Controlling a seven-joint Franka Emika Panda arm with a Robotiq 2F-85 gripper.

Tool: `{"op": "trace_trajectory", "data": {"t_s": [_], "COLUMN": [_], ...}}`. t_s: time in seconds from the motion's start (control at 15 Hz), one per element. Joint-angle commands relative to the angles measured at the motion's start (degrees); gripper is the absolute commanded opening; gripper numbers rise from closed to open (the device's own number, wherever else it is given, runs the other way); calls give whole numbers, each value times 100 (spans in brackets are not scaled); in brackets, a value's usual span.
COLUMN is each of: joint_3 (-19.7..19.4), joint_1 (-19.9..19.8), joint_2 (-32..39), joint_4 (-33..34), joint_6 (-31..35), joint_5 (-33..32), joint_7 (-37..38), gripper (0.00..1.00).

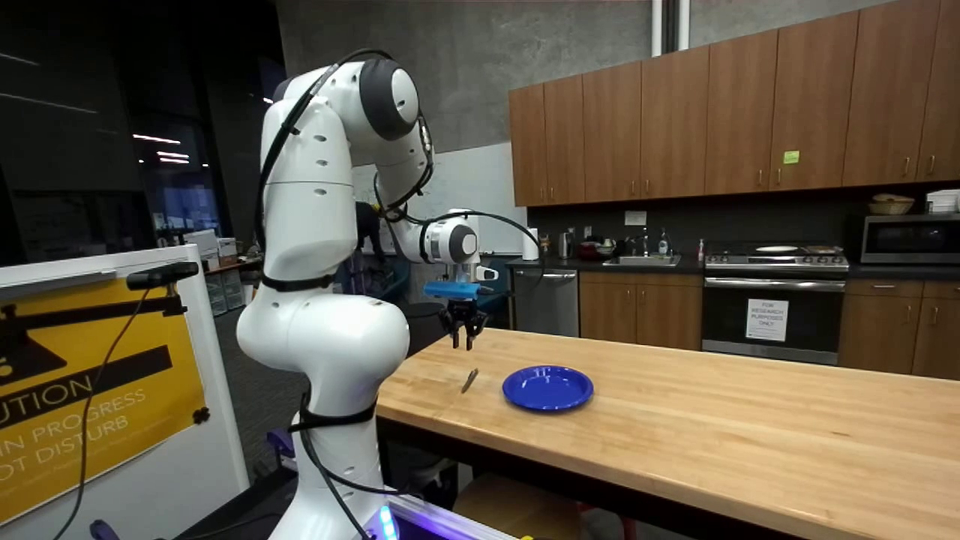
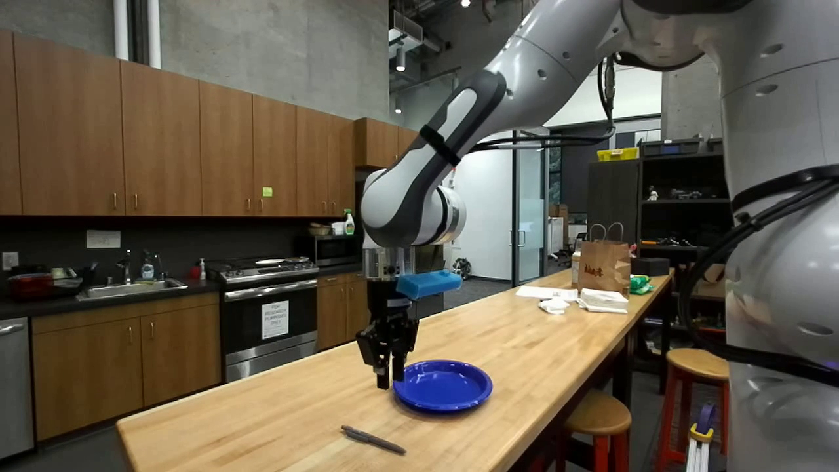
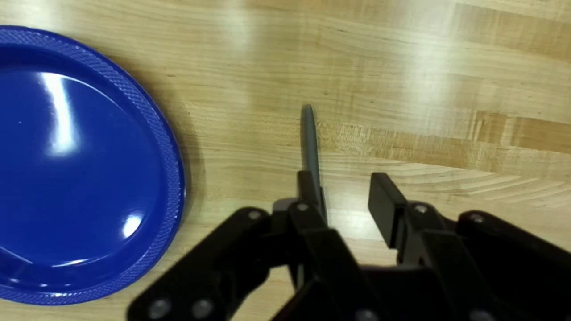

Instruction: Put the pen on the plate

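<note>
The pen (image 2: 373,440) lies flat on the wooden bench (image 2: 295,406), near the blue plate (image 2: 443,387) but apart from its rim. The tool (image 3: 343,195) points down above the bench, fingers (image 3: 386,209) parted and empty, presumably to straddle the pen; one finger overlaps it in the wrist view, so lateral alignment appears necessary before descent.
</note>
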Motion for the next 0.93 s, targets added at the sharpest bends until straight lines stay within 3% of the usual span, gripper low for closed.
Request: {"op": "trace_trajectory", "data": {"t_s": [0.0,0.27,0.4,0.6,0.73,0.87], "joint_3": [23,41,44,56,68,78], "joint_1": [36,74,64,27,6,-19], "joint_2": [279,735,958,1181,1285,1334], "joint_4": [188,402,514,643,705,739], "joint_6": [-150,-149,-88,-31,12,50], "joint_5": [-43,-83,-48,29,62,97], "joint_7": [-1,6,-66,-175,-246,-301], "gripper": [70,96,100,100,75,70]}}
